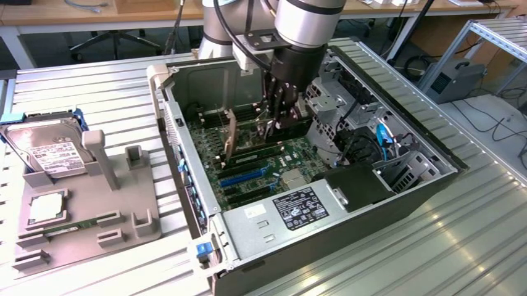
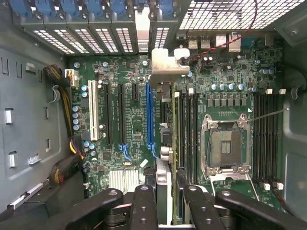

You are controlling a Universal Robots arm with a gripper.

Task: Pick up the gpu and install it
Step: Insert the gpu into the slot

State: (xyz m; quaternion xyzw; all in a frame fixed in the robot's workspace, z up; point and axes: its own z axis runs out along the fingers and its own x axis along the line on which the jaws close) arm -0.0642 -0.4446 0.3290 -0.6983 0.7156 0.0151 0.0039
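The gpu [image 2: 164, 184] shows edge-on as a thin card between my fingers [image 2: 144, 206], and its silvery bracket [image 2: 165, 62] points toward the slot covers at the case's rear wall. My gripper [image 2: 167, 203] is shut on it. The card stands upright over the green motherboard [image 2: 134, 129], just beside the long blue slot [image 2: 150, 115]. Whether its lower edge touches a slot I cannot tell. In the exterior view my gripper [image 1: 276, 120] reaches down into the open computer case [image 1: 177, 123], close above the board.
Inside the case are the CPU socket [image 2: 225, 146], memory slots [image 2: 266, 134], a heatsink [image 2: 123, 179] and cable bundles [image 2: 67, 139]. The power supply [image 1: 280, 216] sits at the case's near end. In the exterior view's left, a grey fixture [image 1: 123, 209] holds a hard drive [image 1: 49, 151] and a memory stick [image 1: 62, 228].
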